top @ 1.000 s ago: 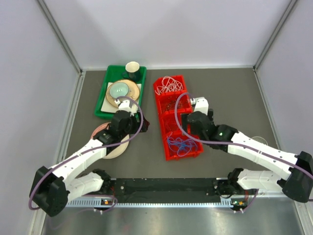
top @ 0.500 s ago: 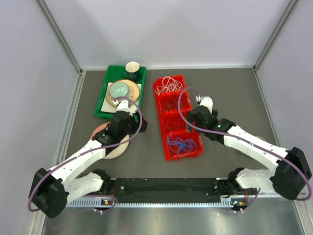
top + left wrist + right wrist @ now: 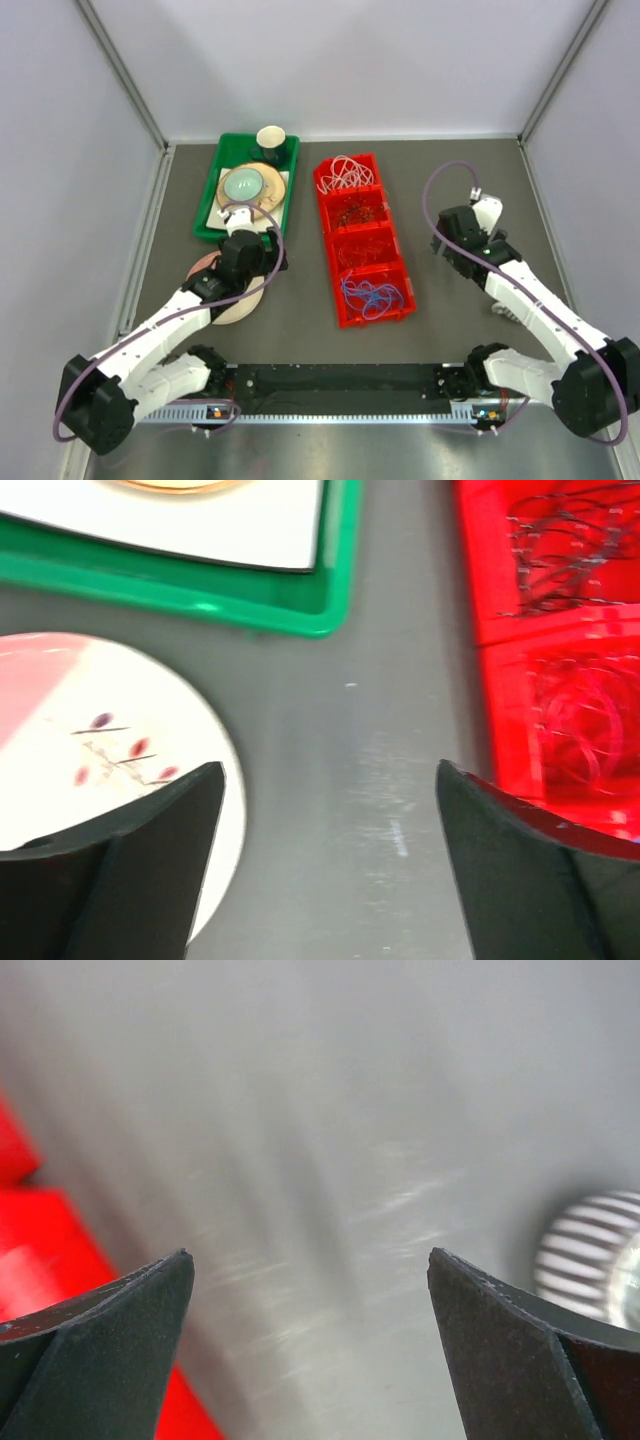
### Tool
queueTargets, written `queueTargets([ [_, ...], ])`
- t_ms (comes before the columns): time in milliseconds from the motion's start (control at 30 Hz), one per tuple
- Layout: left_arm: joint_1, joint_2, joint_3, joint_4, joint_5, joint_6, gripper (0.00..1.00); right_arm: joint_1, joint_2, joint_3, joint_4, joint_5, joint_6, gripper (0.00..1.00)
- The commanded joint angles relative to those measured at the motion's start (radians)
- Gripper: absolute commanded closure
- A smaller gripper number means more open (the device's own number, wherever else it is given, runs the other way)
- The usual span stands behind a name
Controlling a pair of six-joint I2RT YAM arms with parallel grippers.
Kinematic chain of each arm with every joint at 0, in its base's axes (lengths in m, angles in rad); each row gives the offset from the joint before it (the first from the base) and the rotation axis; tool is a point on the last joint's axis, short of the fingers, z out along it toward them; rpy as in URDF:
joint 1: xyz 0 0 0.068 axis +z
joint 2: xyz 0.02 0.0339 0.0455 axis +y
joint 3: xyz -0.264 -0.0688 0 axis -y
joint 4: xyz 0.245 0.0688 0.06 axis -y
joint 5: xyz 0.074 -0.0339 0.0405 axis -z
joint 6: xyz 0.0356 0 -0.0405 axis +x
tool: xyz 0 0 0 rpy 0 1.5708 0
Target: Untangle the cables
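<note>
- The cables sit in the red bin [image 3: 363,240] mid-bench, one colour per compartment: white [image 3: 345,172] at the far end, then black [image 3: 360,208], red [image 3: 362,245] and blue [image 3: 375,295] nearest you. Separate compartments likely keep the sorted strands from knotting again.
- No loose cable shows on the bench [image 3: 450,170], so the sorting looks close to done.
- Your left end effector [image 3: 325,860] is spread wide with nothing between the fingers. It hangs over bare bench between the round plate [image 3: 100,740] and the red bin, with the green tray [image 3: 330,610] just ahead. It reads as on the move, not parked.
- Your right end effector [image 3: 310,1340] is also spread and empty, over bare bench with only a corner of the bin at its left. That looks like a retreat after letting go.
- A small ribbed object [image 3: 590,1250] lies to its right. You can't tell what it is.
- Versus a second ago: the right arm was over the bin's middle compartments. It has swung out to the right, well apart from the bin.
- The left arm has barely shifted, and the bin contents look the same.
</note>
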Motion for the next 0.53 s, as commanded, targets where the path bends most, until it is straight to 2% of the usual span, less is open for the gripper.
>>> queueTargets([
  [0, 0.016, -0.054, 0.027, -0.063, -0.134, 0.014, 0.02, -0.068, -0.086, -0.024, -0.054, 0.061, 0.044, 0.01],
  [200, 0.061, -0.069, 0.022, -0.085, -0.114, 0.008, 0.01, -0.068, -0.167, -0.049, -0.06, 0.108, 0.035, 0.01],
  [500, 0.061, -0.06, 0.022, -0.068, -0.086, -0.003, 0.01, -0.068, -0.173, -0.052, -0.077, 0.094, 0.056, 0.01],
])
